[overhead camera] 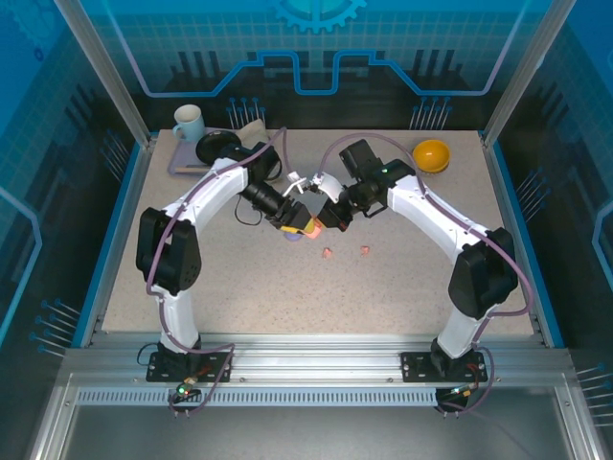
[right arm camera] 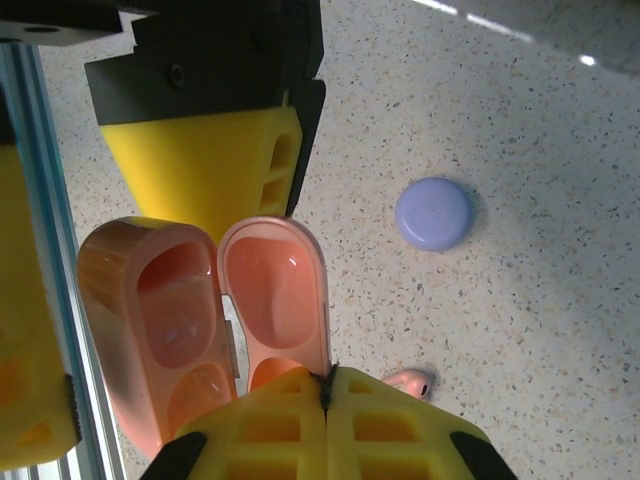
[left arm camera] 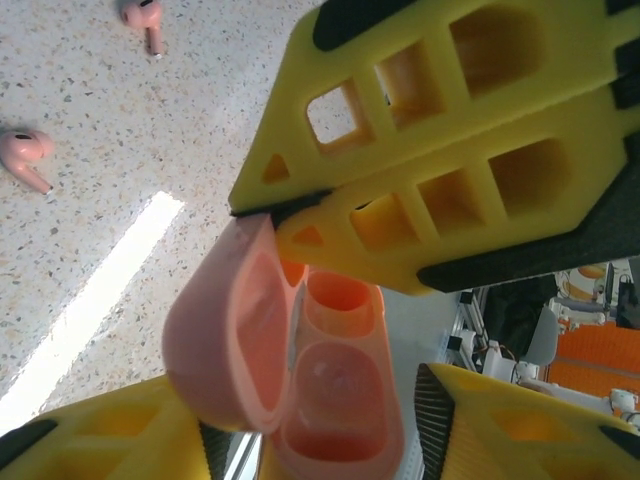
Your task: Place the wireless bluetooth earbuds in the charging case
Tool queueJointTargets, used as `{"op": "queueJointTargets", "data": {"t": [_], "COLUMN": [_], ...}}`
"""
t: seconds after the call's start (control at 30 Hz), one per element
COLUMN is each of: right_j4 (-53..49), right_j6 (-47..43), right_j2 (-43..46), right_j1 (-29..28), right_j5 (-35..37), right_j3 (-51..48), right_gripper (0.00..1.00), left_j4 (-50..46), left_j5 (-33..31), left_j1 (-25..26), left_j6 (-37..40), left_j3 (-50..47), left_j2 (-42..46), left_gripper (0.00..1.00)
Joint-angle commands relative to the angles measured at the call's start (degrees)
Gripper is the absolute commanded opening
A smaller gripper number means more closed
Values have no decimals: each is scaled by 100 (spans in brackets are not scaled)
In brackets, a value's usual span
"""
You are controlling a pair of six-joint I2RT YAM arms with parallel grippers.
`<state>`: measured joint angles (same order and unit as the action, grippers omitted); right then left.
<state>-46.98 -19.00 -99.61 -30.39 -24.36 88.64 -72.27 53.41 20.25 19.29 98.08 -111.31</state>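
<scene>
A salmon-pink charging case (left arm camera: pixel 340 400) hangs open above the table, its two sockets empty. My right gripper (right arm camera: pixel 328 385) is shut on the edge of its lid (right arm camera: pixel 275 290). My left gripper (left arm camera: pixel 310 400) straddles the case body: one finger (left arm camera: pixel 90 440) lies against the lid side, and a gap shows before the other finger (left arm camera: pixel 520 420). In the top view both grippers (overhead camera: pixel 292 218) (overhead camera: pixel 326 213) meet at the table's middle. Two pink wireless bluetooth earbuds (overhead camera: pixel 328 253) (overhead camera: pixel 365 250) lie loose on the table just in front; they also show in the left wrist view as earbuds (left arm camera: pixel 25 155) (left arm camera: pixel 145 15).
A shut pale purple case (right arm camera: pixel 432 213) lies on the table under the grippers. At the back left a white mug (overhead camera: pixel 188 122) stands on a tray (overhead camera: pixel 182 163) by a black object (overhead camera: pixel 218 146). A yellow bowl (overhead camera: pixel 431 154) sits back right.
</scene>
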Motion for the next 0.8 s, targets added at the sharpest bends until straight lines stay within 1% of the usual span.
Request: {"op": "queueJointTargets", "data": {"t": [0.0,0.2,0.33,0.57,0.63,0.67,0.73,0.77], "right_j4": [-137,-149,-145,-106,-101,-85,-23,28], "right_j6": [-121,-144,-147,-57,26,92,266,384], "right_j2": [-32,-41,-41,28,101,150,320,454], "right_j1": [-53,-45,-28,26,104,167,329,438], "right_j5": [44,72,89,177,180,181,72,4], "right_j3": [180,183,173,154,116,110,-12,-91], "right_gripper": [0,0,0,0,0,7,16,23], "left_j4": [-186,-222,-210,-93,48,170,380,495], "left_j5": [265,301,328,392,404,403,386,350], "left_j1": [21,24,19,22,21,23,12,12], "left_j6": [159,176,176,167,101,50,-54,-122], "left_j3": [-30,3,8,-81,-176,-232,-330,-388], "left_j2": [-93,-119,-128,-64,30,95,233,331], "left_gripper": [49,42,34,16,13,12,10,9]}}
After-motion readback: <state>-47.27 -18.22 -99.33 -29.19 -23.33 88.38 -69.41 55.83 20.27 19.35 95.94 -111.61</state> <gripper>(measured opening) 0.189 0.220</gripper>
